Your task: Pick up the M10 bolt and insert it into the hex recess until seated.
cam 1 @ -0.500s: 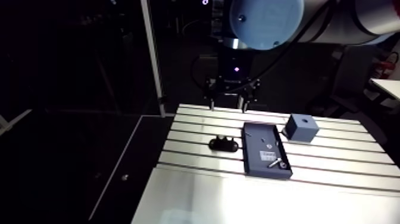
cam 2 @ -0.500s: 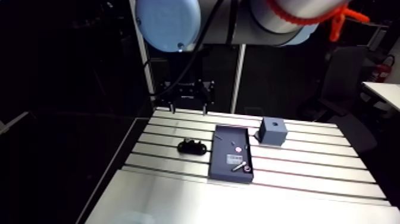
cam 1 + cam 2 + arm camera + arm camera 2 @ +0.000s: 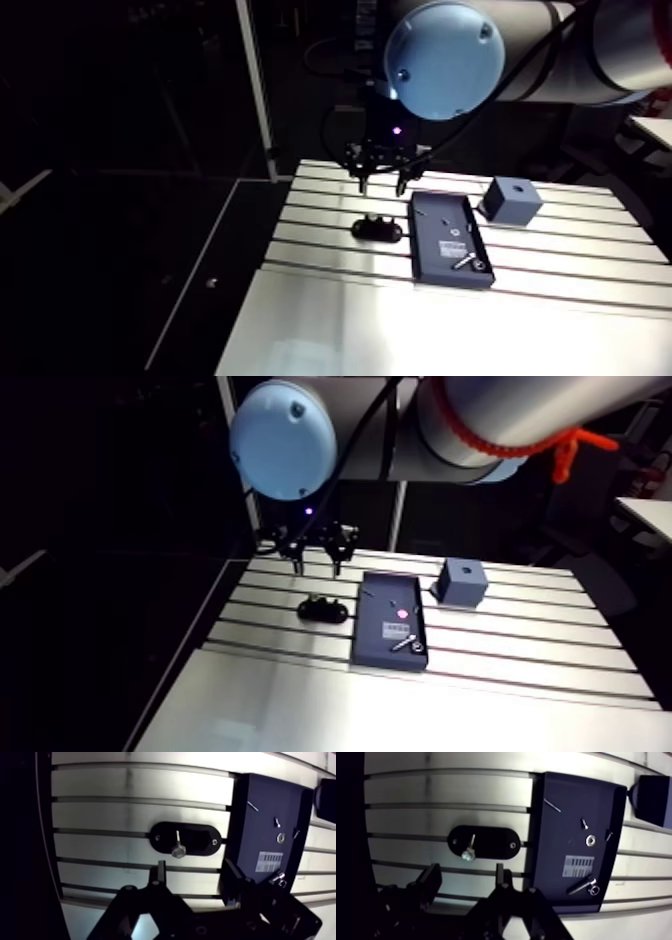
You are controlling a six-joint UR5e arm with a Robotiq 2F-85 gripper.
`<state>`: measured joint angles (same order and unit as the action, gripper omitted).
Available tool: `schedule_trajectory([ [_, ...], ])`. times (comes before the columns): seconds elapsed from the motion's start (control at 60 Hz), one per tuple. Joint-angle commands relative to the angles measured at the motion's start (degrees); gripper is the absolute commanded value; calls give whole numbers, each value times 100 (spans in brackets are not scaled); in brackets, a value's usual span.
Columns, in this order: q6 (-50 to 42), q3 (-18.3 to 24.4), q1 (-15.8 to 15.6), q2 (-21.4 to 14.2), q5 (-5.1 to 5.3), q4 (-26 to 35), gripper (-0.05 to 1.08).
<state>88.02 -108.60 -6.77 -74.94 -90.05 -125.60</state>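
The wrist view resolves a bolt [image 3: 584, 886] lying in the dark tray [image 3: 571, 812] beside the empty, released claw [image 3: 466, 872]; only the arm view shows the whole grey block [image 3: 511, 200], at right.

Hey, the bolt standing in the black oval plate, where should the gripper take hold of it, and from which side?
Grip the bolt by its shank, just below the head, coming straight down from above. It stands upright in the oval plate with its head up, so closing across the thin shank looks safest.
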Motion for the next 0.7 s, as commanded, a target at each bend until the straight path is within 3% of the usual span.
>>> schedule_trajectory([
  [0.017,51,-79,0,115,1,-136,35],
  [0.7,209,-166,-175,239,-8,-536,41],
])
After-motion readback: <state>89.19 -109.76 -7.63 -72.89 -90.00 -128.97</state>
